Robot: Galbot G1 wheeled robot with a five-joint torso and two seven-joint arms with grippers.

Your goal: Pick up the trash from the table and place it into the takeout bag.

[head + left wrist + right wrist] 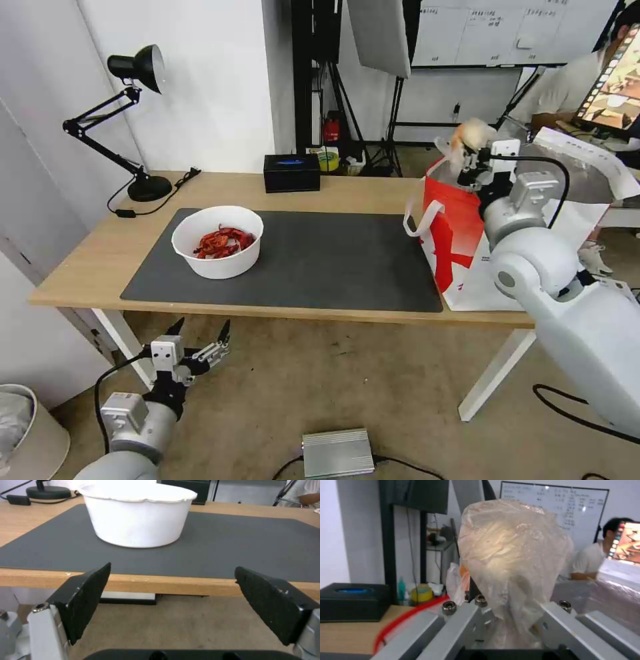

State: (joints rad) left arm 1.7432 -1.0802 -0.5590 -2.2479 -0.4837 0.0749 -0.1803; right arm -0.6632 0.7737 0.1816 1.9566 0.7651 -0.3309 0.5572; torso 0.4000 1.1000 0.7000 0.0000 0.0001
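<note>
Beige lump (515, 555) clamped between right gripper (470, 163) fingers.

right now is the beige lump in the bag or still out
Out. The right end effector holds the beige lump above the takeout bag's open mouth, not yet released.

right claw (506, 632) fingertips hidden behind beige lump (513, 555)
</note>
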